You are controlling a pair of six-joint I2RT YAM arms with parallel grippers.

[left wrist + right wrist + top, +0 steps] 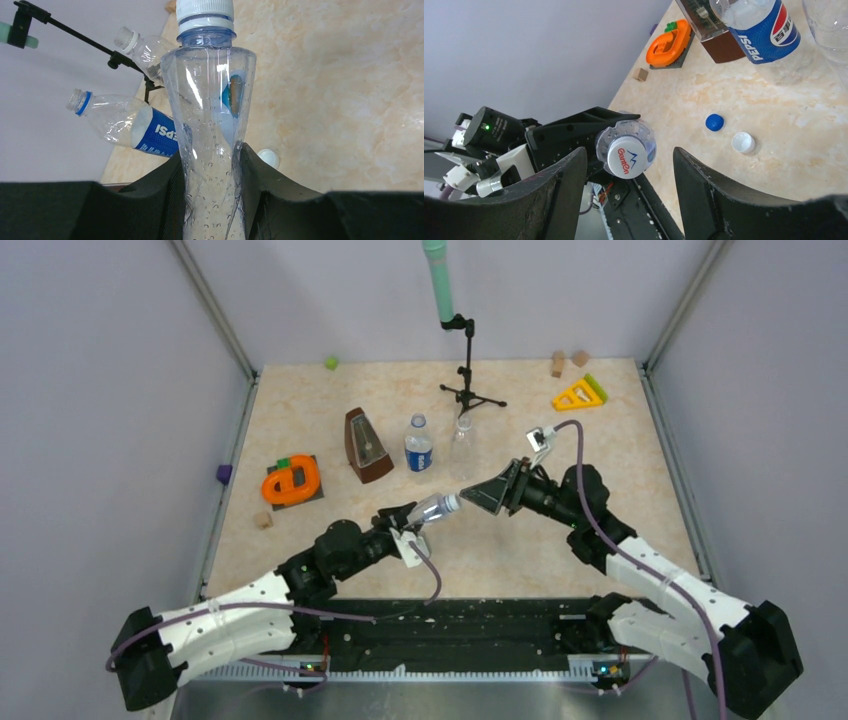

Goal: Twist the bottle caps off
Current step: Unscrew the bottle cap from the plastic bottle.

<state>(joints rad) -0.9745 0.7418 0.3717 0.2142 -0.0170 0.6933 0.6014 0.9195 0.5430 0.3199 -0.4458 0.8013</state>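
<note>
My left gripper [412, 518] is shut on the bluish bottle [432, 508] and holds it tilted above the table; in the left wrist view its jaws [211, 152] squeeze the bottle's waist [210, 100]. The bottle's white cap [626, 156] is on its neck and faces my right gripper [629, 152], which is open, its fingertips just short of the cap. The labelled bottle [418, 445] and the plain clear bottle [462, 435] stand upright behind, both without caps. A dark blue cap [714, 122] and a white cap [743, 142] lie loose on the table.
A brown metronome [366, 445] and an orange toy [291, 481] stand at the left. A black stand [468, 370] with a green microphone is at the back middle. A yellow triangle [579, 394] and wooden blocks [557, 364] lie at the back right.
</note>
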